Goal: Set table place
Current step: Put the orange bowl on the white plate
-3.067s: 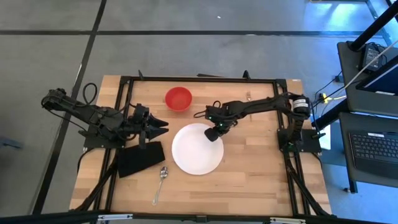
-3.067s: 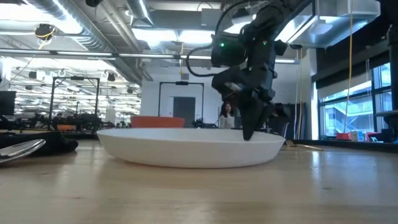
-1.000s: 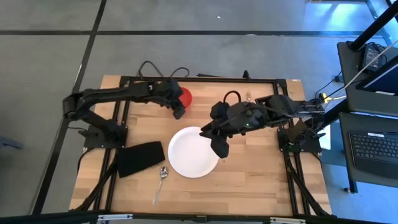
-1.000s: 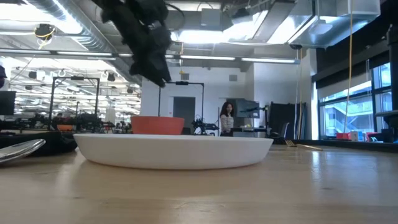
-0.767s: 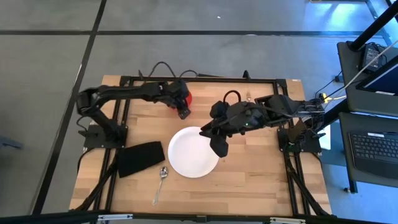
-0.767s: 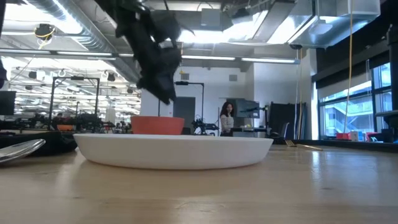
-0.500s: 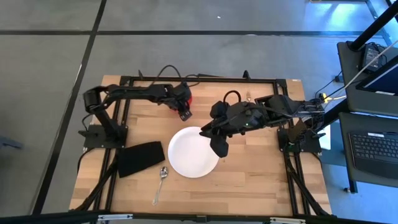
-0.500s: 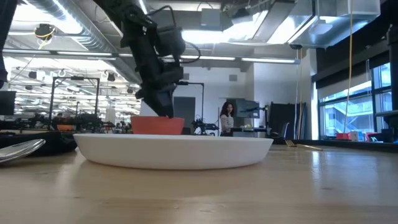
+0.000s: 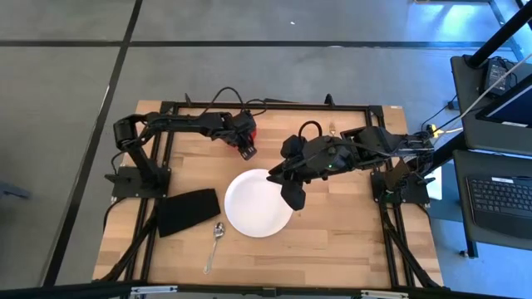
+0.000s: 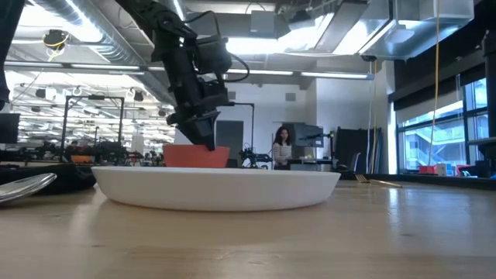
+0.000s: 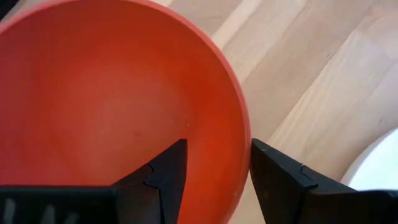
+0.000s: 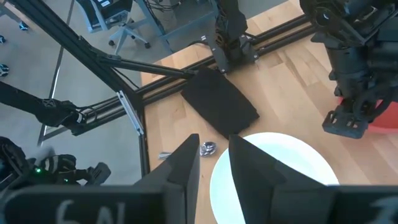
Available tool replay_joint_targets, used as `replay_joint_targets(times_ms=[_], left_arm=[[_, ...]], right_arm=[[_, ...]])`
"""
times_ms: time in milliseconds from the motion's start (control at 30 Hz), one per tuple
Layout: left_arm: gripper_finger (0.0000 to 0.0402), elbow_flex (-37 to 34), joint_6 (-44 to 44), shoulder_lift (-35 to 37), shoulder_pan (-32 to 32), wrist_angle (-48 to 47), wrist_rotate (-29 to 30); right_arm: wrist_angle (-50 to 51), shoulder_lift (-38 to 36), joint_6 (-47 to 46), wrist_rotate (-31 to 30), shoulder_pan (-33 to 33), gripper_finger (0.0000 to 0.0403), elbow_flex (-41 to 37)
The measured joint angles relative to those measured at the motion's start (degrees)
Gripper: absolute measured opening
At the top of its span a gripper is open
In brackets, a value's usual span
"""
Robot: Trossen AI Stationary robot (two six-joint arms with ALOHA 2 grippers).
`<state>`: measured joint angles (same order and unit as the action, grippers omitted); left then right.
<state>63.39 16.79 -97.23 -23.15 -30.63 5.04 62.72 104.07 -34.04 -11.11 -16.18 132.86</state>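
Note:
The red bowl (image 9: 250, 127) stands on its base at the far middle of the table (image 9: 349, 241); it also shows in the left wrist view (image 11: 93, 93) and the low view (image 10: 194, 156). My left gripper (image 9: 246, 150) is open and points down at the bowl's near rim, one finger inside the bowl and one outside. The white plate (image 9: 258, 203) lies flat at the table's middle. My right gripper (image 9: 291, 198) is open and empty, raised above the plate's right part. The silver spoon (image 9: 215, 241) lies near the front edge. A slim small fork (image 9: 332, 129) lies by the far edge. My left gripper (image 11: 217, 149) straddles the bowl's rim (image 11: 241, 134) from above, one finger inside the hollow and one outside. I cannot tell whether either finger touches the rim. The bowl stands upright on the table.
A black folded cloth (image 9: 188, 211) lies left of the plate, beside the spoon. The black metal frame (image 9: 266, 105) runs around the tabletop. There is bare wood to the right of the plate and along the front edge. A person (image 10: 284, 147) stands far off in the room behind.
My left gripper has come down toward the red bowl until its fingers stand over the bowl's near rim. The bowl has stayed where it was, and the plate has shifted a little left and toward the front edge.

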Motion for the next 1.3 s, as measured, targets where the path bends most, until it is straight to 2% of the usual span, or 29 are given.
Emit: replay_joint_targets(times_ms=[200, 400, 533, 667, 767, 933, 1100, 1167, 1300], left_arm=[[0.0163, -3.45, 2.19, 0.0, 1.43, 2.42, 0.46], [0.0157, -5.5, 3.25, 0.0, 1.85, 2.32, 3.69], [0.0111, -5.48, 3.63, 0.0, 2.52, 2.4, 3.8], [0.0023, -5.48, 3.65, 0.27, 4.49, 2.13, 3.58], [0.0013, -5.42, 4.21, 1.03, 6.7, 1.68, 3.64], [0.0005, -1.22, 6.21, 1.68, 13.74, -7.21, 3.88], [0.0003, 8.23, 7.96, 1.68, 25.03, -17.28, 10.07], [0.0003, 12.03, 9.9, 1.68, 29.4, -18.45, 12.71], [0.0002, 17.09, 15.89, 1.68, 35.86, -18.53, 13.23]], right_arm=[[0.0, 0.0, -0.04, 0.01, -0.25, 0.009, 0.0], [-0.02, 0.02, 0.0, 0.03, -0.68, 0.009, 0.0], [-0.04, 0.02, 0.02, 0.04, -0.68, 0.009, 0.0], [-0.04, 0.02, 0.36, 0.04, -0.68, 0.009, 0.0], [-0.04, 0.02, 1.42, 0.04, -0.68, 0.009, 0.0], [-0.04, 0.04, 2.95, 0.04, -0.68, 0.009, 0.0], [-0.04, 0.04, 4.92, 0.04, -0.68, 0.009, -0.02], [-0.04, 0.04, 5.9, 0.04, -0.68, 0.009, -0.02], [-0.03, 0.04, 6.2, 0.04, -0.68, 0.009, -0.02]])
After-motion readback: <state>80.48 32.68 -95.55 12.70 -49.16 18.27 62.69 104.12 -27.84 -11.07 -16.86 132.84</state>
